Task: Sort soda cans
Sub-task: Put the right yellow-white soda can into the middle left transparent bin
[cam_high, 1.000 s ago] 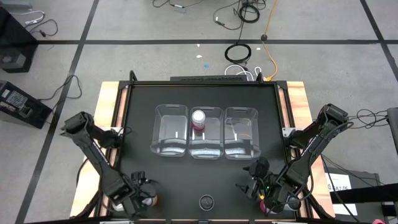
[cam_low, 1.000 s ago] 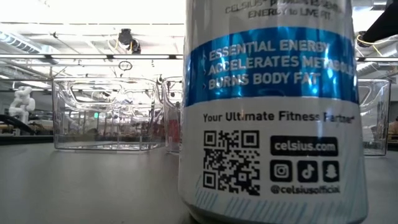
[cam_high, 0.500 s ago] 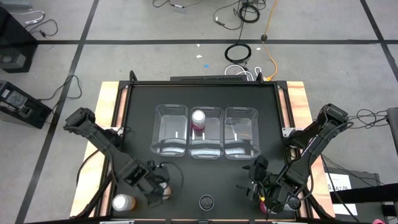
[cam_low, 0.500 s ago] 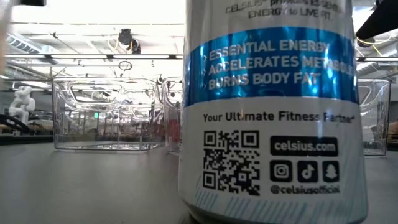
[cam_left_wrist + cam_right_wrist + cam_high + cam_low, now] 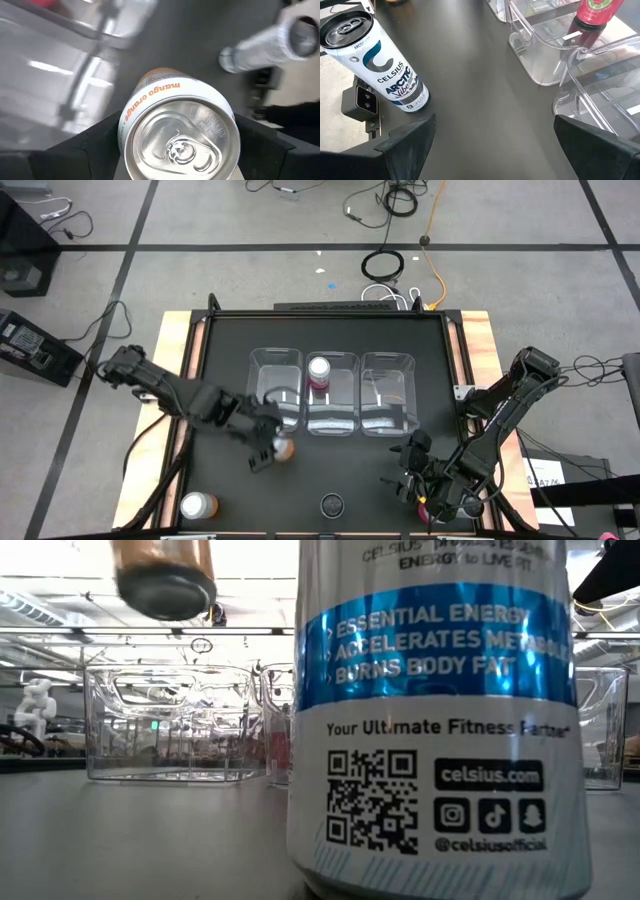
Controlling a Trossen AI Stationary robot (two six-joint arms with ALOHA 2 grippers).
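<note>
High view: your left tool (image 5: 268,448) had lifted an orange can (image 5: 283,448) off the table (image 5: 220,360), clamped, reaching the left bin (image 5: 262,365); right tool (image 5: 412,480) gaped empty.

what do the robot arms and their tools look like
Both arms, left and right, are dark, jointed and slender, with thin black cables trailing beside them. Each tool, left and right, has two dark, matte, wedge-shaped fingers. No markings are readable.
</note>
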